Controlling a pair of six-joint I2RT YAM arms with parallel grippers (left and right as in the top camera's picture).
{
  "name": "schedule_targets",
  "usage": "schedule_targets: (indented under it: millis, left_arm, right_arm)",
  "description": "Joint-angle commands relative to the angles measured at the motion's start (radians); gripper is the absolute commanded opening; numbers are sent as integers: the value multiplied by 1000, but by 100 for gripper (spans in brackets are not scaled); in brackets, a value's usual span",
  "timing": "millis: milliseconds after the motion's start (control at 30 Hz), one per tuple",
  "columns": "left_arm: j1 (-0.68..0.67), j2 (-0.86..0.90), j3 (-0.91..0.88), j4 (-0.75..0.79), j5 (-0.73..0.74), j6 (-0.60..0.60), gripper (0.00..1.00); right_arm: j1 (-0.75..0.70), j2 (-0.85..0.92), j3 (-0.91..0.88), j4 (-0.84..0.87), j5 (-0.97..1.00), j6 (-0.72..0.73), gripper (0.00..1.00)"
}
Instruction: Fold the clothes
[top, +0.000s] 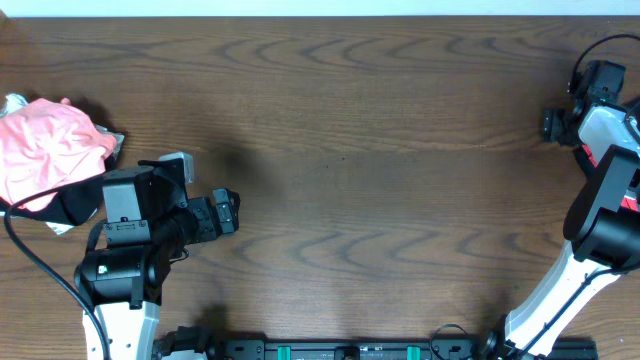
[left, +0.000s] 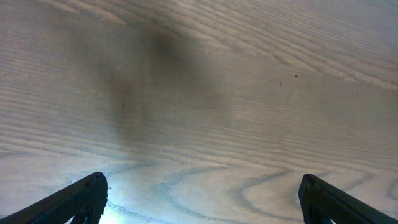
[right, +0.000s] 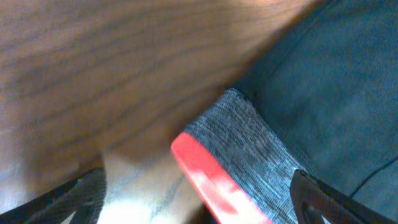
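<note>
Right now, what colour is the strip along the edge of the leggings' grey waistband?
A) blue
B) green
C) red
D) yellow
C: in the right wrist view, the leggings lie on the wooden table, and their heathered grey waistband ends in a bright coral-red strip.

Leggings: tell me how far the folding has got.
Done: no fold shows yet. In hand: the right tool stands open over the leggings, at their grey, red-edged waistband, gripping nothing; the left tool is open over bare table. Left: seemingly the whole fold, though most of the garment is out of view. A crumpled pink garment lies at the left edge.
</note>
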Motion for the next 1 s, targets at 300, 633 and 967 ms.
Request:
schedule_targets:
  millis: [300, 633, 967]
  left_arm:
    - [-5, -1, 20, 6, 14, -10, 98]
    - [-5, -1, 20, 13, 14, -10, 98]
    - [-5, -1, 20, 13, 14, -10, 98]
  right_arm:
    - [-59, 84, 18, 45, 35, -20, 91]
    - [-82, 112, 19, 14, 14, 25, 47]
    - [-65, -69, 28, -29, -58, 130, 1]
